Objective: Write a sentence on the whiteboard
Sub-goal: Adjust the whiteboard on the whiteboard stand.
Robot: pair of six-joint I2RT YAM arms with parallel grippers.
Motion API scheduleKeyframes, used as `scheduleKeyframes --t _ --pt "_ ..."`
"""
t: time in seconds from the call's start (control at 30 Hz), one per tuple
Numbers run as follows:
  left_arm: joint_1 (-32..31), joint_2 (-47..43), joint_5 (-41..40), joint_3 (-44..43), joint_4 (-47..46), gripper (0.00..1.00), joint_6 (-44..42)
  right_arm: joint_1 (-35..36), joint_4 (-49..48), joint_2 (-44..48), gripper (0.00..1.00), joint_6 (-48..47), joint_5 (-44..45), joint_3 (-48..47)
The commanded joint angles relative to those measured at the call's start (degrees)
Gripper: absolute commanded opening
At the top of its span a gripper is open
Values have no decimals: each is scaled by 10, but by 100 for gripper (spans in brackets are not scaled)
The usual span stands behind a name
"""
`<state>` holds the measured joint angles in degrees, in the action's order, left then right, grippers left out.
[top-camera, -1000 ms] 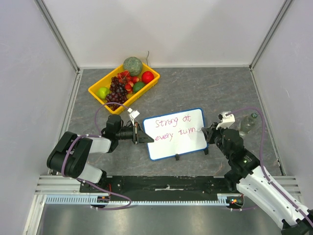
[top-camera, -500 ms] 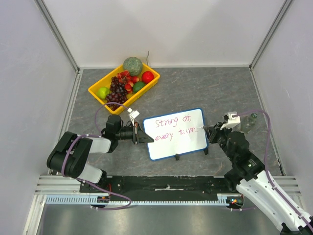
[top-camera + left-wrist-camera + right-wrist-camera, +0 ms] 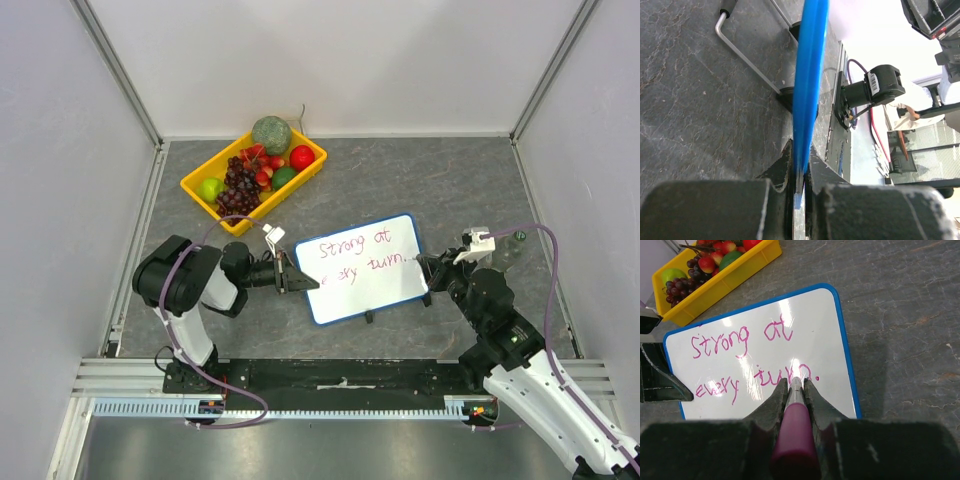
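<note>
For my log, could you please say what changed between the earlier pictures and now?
The left arm's elbow swung up; the left gripper, shut on the edge of the whiteboard, shifted it slightly away. The right gripper drew back a little. Unchanged: marker gripped, sentence, fruit tray.

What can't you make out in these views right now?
Top view: glare washes out a letter near the start of line two of the pink-red handwritten sentence.
Left wrist view: the small blue-rimmed whiteboard is edge-on, its face unseen.
Right wrist view: whether the purple marker in the right tool touches the board is unclear.
</note>
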<state>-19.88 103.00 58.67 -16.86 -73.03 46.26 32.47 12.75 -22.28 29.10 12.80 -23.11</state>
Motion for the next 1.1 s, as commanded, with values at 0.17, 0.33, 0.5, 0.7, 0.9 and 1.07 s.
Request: scheduleKeyframes --t 0.17,0.33,0.5,0.7,0.9,1.07 --pt "-21 -38 -79 -7 -43 2 24 0 -8 -4 0 2 -1 -13" --pt "-38 -49 -91 -33 -21 2 23 0 -13 -6 0 3 -6 -10" --pt "-60 -42 -100 -69 8 2 10 0 -13 -6 0 2 -8 -7" --pt "-62 -52 -102 -80 -29 2 8 0 -13 -8 0 -2 -12 -5" --pt "-68 -50 -95 -135 34 2 -21 0 -22 -21 0 -7 -20 -4" --pt "-80 -7 -94 -151 40 2 -31 0 -22 -22 0 -8 -19 -5"
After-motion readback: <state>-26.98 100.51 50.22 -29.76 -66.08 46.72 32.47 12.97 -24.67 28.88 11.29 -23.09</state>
